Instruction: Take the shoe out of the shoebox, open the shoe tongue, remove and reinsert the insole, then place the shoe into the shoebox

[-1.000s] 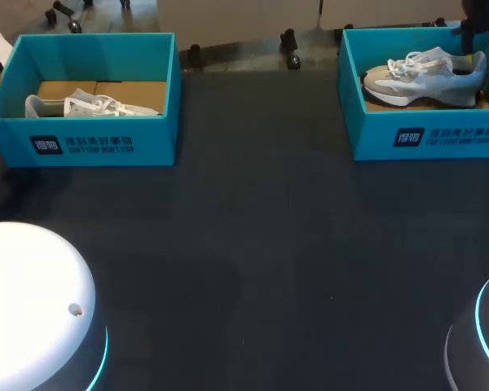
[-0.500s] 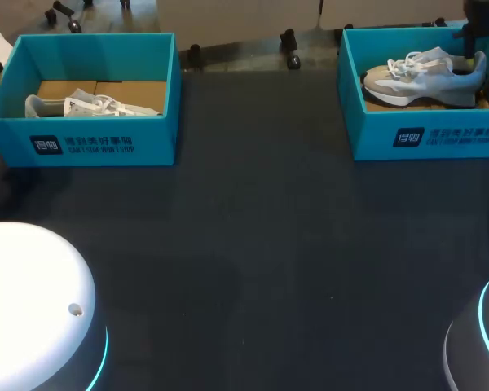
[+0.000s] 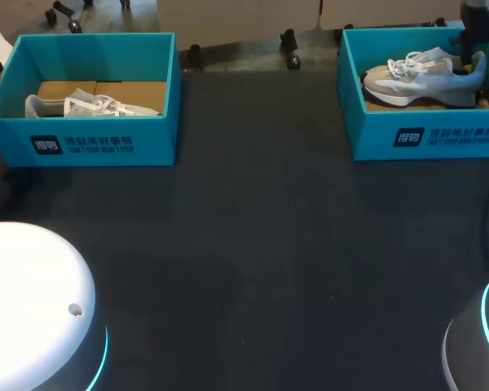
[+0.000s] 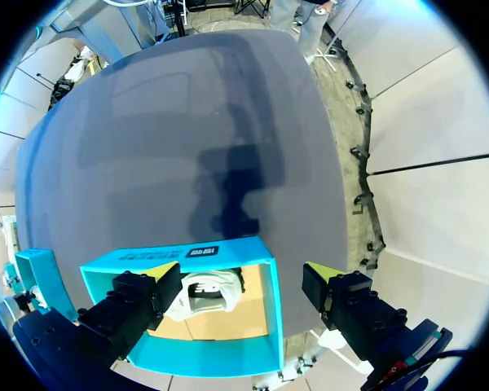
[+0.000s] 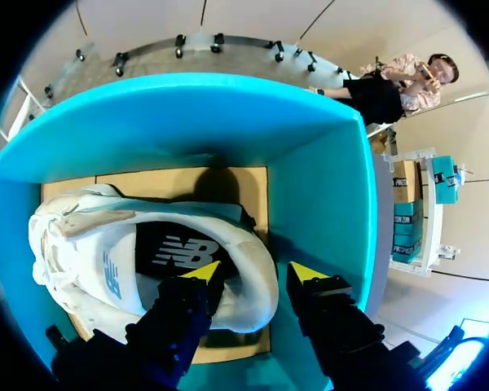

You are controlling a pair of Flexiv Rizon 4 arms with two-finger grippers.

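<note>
Squarely between spread right jaws: shoe heel [image 5: 257, 275]

A dark table and a second box at its far left

The table [image 3: 261, 244] has a dark, matte top, seen from the left wrist view as a broad grey sheet [image 4: 187, 122]. At its far left corner stands an open teal box [image 3: 90, 142] with a dark printed label on its near outer wall. Inside it, a pale grey-and-white sneaker [image 3: 90, 106] with loose white laces lies on the brown cardboard floor, close to the near wall. The left wrist view shows the same box [image 4: 273, 318] from above, with the sneaker [image 4: 212, 289] inside.
</note>
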